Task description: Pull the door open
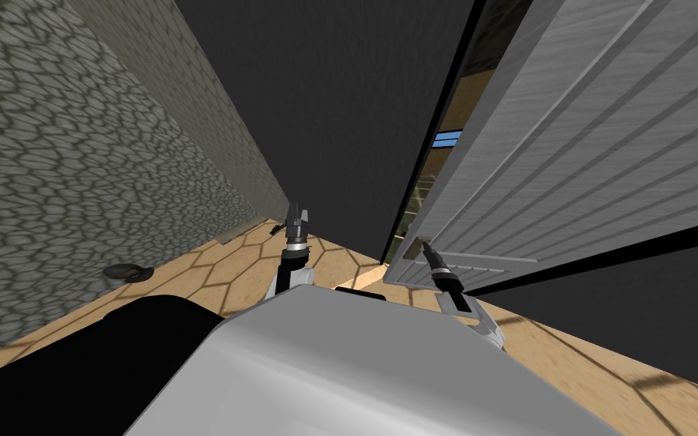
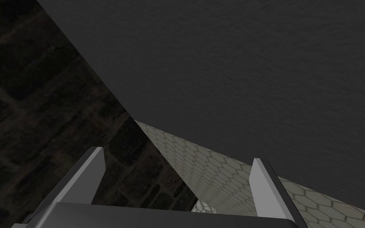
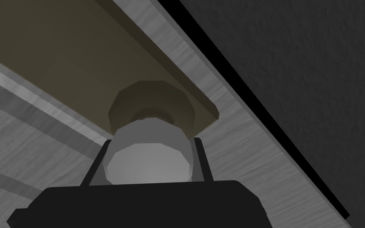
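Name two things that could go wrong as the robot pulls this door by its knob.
1. The right gripper pinches the rounded grey knob by its sides; it may slip off as the panelled door swings.
2. The left gripper hangs open close to the dark wall and could scrape it if the torso turns.
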